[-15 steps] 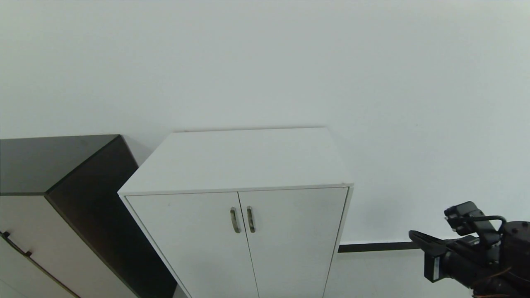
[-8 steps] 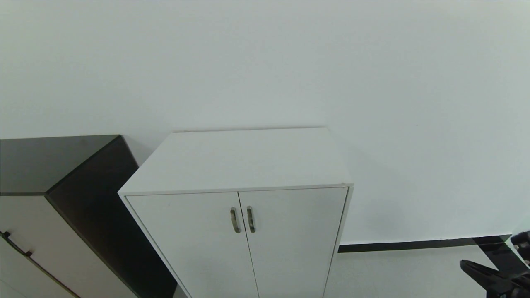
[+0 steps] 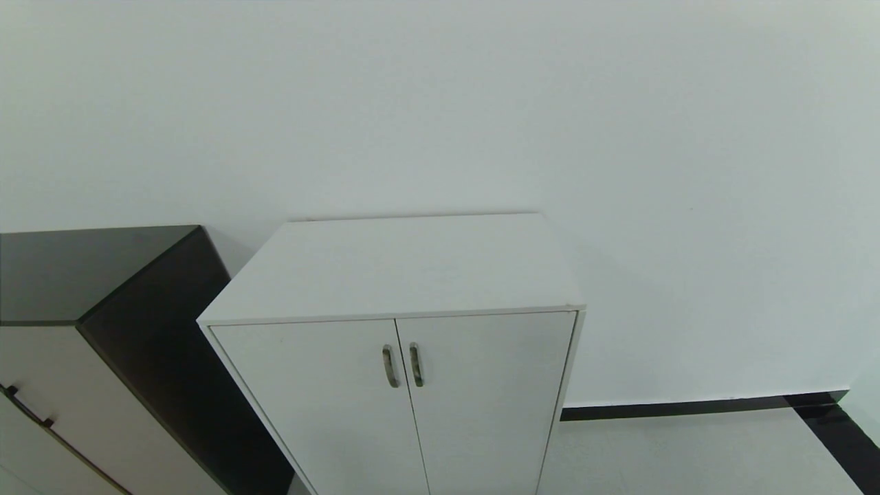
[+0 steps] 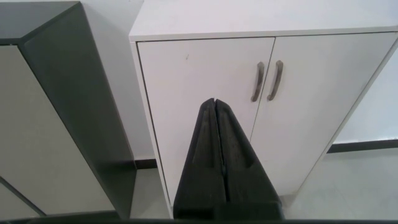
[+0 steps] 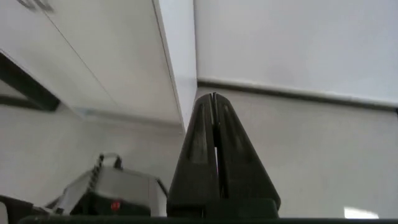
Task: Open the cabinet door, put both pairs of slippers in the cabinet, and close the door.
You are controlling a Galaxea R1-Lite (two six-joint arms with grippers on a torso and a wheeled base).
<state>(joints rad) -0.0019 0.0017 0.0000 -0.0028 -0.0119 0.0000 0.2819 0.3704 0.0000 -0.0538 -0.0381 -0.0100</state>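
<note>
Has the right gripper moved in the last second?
Yes. Against the white cabinet, which stayed put, the right gripper moved rightward, away from it, past the black baseboard strip.

cabinet (image 3: 399, 268) white | handles (image 3: 390, 365) grey metal | side unit (image 3: 158, 344) dark brown

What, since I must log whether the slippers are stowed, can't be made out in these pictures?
Inside of the white cabinet: both doors shut in head and left wrist views, so slippers inside can't be told.
Cabinet's foot: cut off by the head view's lower edge, partly behind the left gripper in its wrist view.
Dark cabinet: cut off at the head view's left edge.
Grey device, right wrist view: blurred, partly behind the right gripper.
</note>
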